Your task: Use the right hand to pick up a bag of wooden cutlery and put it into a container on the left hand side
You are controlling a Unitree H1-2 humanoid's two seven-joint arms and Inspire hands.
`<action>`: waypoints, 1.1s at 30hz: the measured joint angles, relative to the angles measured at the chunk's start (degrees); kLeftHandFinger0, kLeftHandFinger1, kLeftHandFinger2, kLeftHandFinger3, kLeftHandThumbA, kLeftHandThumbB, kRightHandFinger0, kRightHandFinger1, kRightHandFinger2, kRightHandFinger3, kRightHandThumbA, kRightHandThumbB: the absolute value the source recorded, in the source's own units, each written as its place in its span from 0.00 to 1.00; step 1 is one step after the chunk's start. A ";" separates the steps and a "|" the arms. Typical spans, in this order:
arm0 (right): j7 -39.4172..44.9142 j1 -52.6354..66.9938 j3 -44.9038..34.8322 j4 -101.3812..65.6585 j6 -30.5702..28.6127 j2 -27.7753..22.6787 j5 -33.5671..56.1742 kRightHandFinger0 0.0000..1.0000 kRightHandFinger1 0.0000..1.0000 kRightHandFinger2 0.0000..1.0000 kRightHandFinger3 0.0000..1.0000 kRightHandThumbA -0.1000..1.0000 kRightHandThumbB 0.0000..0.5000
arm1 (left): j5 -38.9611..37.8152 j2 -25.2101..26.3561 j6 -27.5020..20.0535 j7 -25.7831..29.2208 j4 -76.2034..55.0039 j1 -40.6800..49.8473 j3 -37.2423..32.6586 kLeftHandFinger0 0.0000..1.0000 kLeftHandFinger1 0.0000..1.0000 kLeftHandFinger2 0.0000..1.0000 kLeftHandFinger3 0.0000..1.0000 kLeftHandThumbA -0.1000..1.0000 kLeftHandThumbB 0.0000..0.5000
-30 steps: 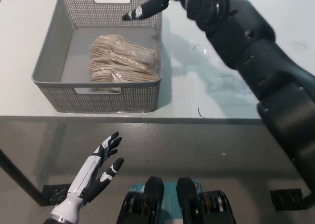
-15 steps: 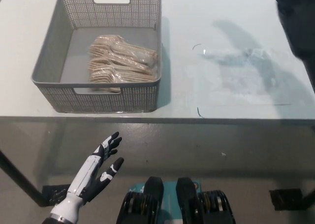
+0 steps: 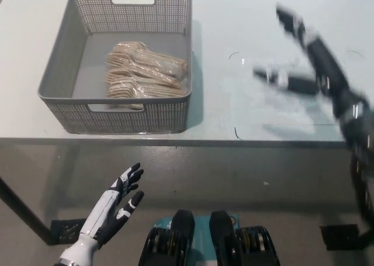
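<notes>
While open tabletop stretches from the basket's right wall to the front edge of the white table (image 3: 263,20), the grey basket (image 3: 134,117) sits toward the table's left, near that front edge, its top uncovered. Half a second ago the black arm showed only at the far corner right of the basket. Now the right hand (image 3: 318,73) is back in view, blurred, over the tabletop well to the basket's right, fingers spread, thumb pointing toward the basket, holding nothing. The bags of wooden cutlery (image 3: 146,73) lie inside the basket against its right wall, unmoved. Below the basket, off the table, the white left hand (image 3: 114,204) rests, fingers apart.
</notes>
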 measured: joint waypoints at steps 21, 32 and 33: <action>4.73 30.75 0.19 2.37 -6.19 7.77 15.48 1.00 1.00 1.00 1.00 1.00 0.50 | -0.07 -0.06 -0.18 0.05 0.68 1.28 0.43 1.00 1.00 1.00 1.00 0.89 0.18; 6.13 30.13 0.30 3.15 -5.96 7.57 18.63 1.00 1.00 1.00 1.00 1.00 0.45 | -0.07 -0.58 -0.64 0.65 1.21 2.08 0.71 1.00 1.00 1.00 1.00 0.90 0.16; 6.14 30.07 0.37 3.20 -5.95 7.52 18.65 1.00 1.00 1.00 1.00 1.00 0.44 | -0.07 -0.58 -0.66 0.66 1.25 2.10 0.72 1.00 1.00 1.00 1.00 0.89 0.16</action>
